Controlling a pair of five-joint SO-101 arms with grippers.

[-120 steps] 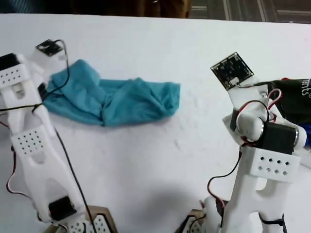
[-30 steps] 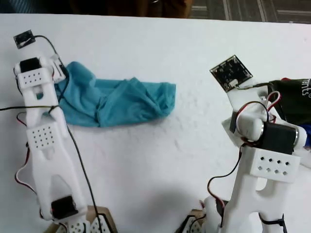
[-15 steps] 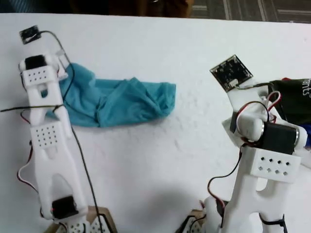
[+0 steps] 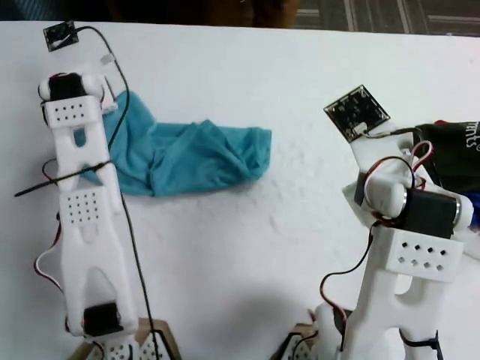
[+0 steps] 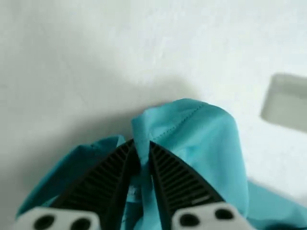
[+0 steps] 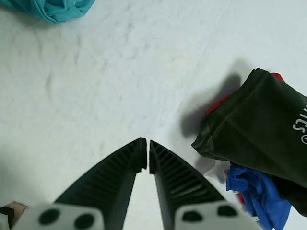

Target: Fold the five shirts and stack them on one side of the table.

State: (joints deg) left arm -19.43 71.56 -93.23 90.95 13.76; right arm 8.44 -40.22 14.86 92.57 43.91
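Observation:
A crumpled teal shirt lies on the white table, left of centre. My left gripper is shut on a raised fold at the shirt's left end, under the left arm that stretches toward the far edge. On the right, my right gripper hangs shut over bare table with nothing in it. Beside it lies a pile with a black shirt, a blue shirt and a bit of red cloth. The black shirt also sits at the table's right edge.
The right arm stands near the front right, its camera board raised. A loose black cable trails from the left arm over the teal shirt. Bare table lies between the arms and along the far edge.
The left arm has swung from the far left toward the table's far edge, over the shirt's left end, which has bunched up. The right arm has not moved.

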